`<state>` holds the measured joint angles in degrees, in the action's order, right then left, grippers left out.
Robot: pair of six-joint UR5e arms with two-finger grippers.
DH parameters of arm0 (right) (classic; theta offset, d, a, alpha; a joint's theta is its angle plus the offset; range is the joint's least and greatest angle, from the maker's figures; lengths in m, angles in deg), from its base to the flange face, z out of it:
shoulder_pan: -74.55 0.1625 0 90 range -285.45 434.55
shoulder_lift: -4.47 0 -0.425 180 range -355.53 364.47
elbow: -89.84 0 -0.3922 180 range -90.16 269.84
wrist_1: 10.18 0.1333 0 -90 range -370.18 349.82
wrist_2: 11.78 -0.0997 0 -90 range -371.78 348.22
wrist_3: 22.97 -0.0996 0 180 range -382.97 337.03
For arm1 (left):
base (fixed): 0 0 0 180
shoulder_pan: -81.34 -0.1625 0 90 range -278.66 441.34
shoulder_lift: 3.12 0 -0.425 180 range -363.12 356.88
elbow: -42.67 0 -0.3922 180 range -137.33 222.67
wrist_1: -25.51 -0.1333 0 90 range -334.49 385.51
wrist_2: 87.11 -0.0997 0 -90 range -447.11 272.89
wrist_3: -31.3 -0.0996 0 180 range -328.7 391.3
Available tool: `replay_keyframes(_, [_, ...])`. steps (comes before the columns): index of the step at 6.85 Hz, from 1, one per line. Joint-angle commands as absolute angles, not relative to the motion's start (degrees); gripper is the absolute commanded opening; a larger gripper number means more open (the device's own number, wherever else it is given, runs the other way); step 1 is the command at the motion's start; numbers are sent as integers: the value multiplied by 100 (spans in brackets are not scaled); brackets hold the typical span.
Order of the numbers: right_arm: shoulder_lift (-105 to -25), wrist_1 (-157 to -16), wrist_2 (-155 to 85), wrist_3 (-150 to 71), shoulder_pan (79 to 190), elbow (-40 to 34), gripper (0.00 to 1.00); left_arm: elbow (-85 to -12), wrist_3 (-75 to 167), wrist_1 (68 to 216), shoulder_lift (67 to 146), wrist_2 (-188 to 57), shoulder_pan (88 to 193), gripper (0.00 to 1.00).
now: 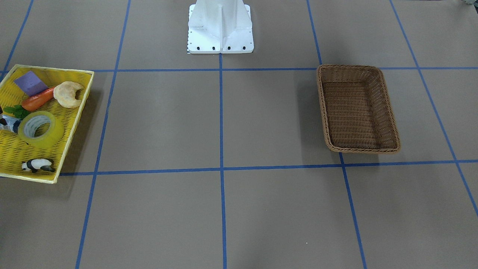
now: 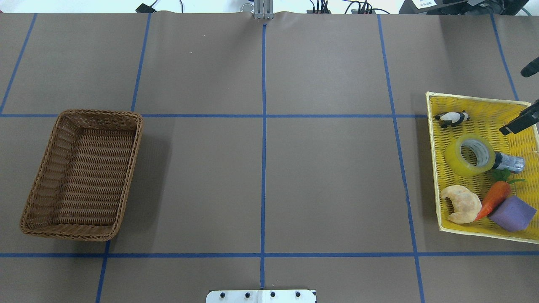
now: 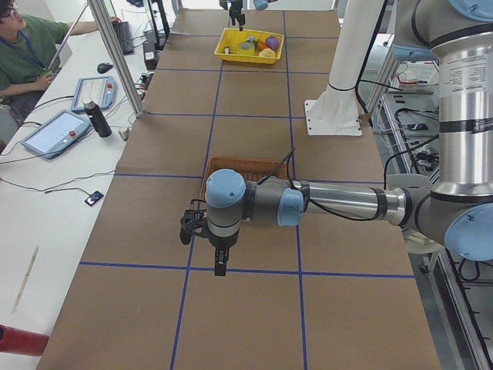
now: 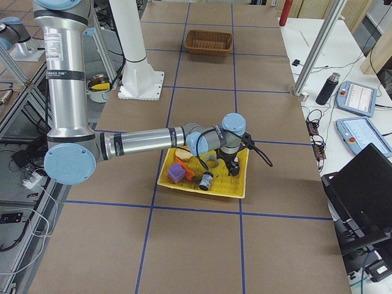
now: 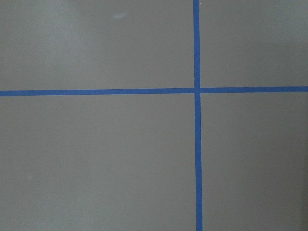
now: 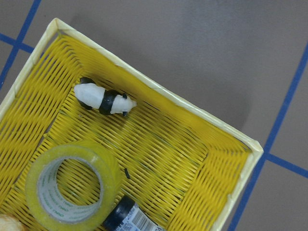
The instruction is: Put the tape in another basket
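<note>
Right claw point(image 4: 233, 168) hangs, seemingly just beside tape point(image 2: 454, 156).

**Basket on the Left, Tray on the Right, Tape in the Tray**

Seen from behind the robot, the basket point(image 2: 101, 112) is sitting on the left part of the tabletop point(image 2: 328, 185). The tray point(image 2: 471, 98) is sitting well apart from it at the right edge. The robot base point(image 2: 261, 296) is standing at the near edge, between the two.

Inside the tray, the toy panda point(image 2: 451, 119) is lying at the far end. The tape point(image 2: 454, 156) is lying just nearer than the panda, about midway along the tray. A small bottle point(image 2: 510, 162) is lying against its right side.

At the near end, the croissant point(image 2: 462, 205) is sitting on the left and the block point(image 2: 511, 213) on the right. The carrot point(image 2: 492, 200) is lying between them, its leaves pointing toward the bottle.
</note>
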<state>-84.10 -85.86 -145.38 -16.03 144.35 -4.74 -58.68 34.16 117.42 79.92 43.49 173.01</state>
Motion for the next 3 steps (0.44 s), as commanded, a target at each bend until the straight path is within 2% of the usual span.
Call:
replay_keyframes(1, [-8238, -8226, -14538, -1603, 14082, -158, 100, -5814, 3394, 11744, 7994, 4349, 17301, 98])
replay_keyframes(3, [-8010, -8234, -14538, -1638, 13994, 140, 100, -5814, 3394, 11744, 7994, 4349, 17301, 98])
